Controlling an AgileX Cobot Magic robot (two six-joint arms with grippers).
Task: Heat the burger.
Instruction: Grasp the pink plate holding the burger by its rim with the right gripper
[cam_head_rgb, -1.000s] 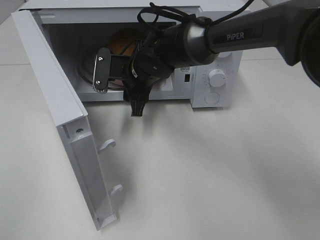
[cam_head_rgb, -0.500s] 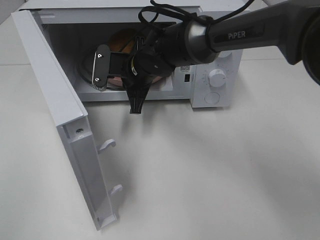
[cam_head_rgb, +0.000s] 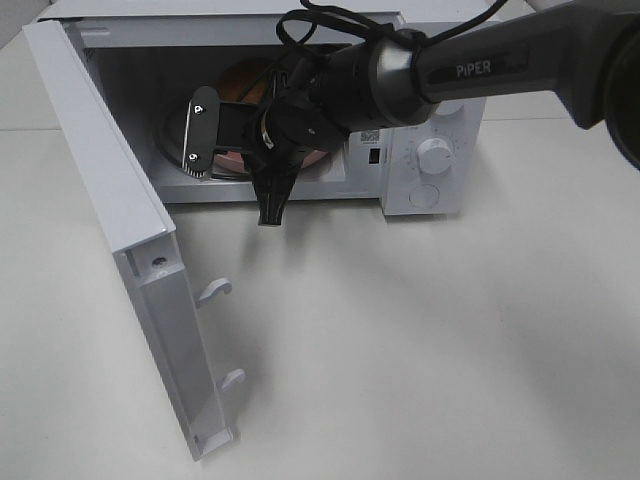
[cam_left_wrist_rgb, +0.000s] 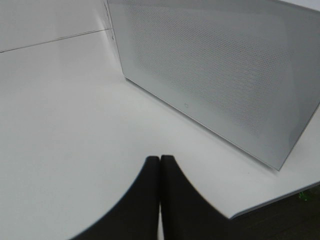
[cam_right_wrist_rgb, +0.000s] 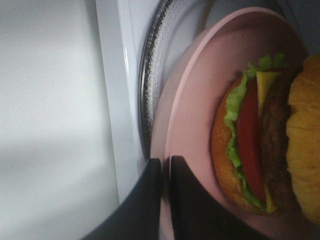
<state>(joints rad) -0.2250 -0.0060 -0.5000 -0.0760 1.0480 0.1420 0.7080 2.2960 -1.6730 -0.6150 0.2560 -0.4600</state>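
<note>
Burger (cam_right_wrist_rgb: 260, 135), round, golden-bun, sits on pink round plate (cam_right_wrist_rgb: 192, 100) whose rim we see nipped by right gripper (cam_right_wrist_rgb: 165, 165); left gripper (cam_left_wrist_rgb: 160, 165) closed, empty.

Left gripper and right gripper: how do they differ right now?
The left gripper hangs over bare table outside the microwave door, holding nothing. The right gripper reaches into the microwave and is pinched on the rim of the pink plate carrying the burger. Both have their jaws closed.
</note>
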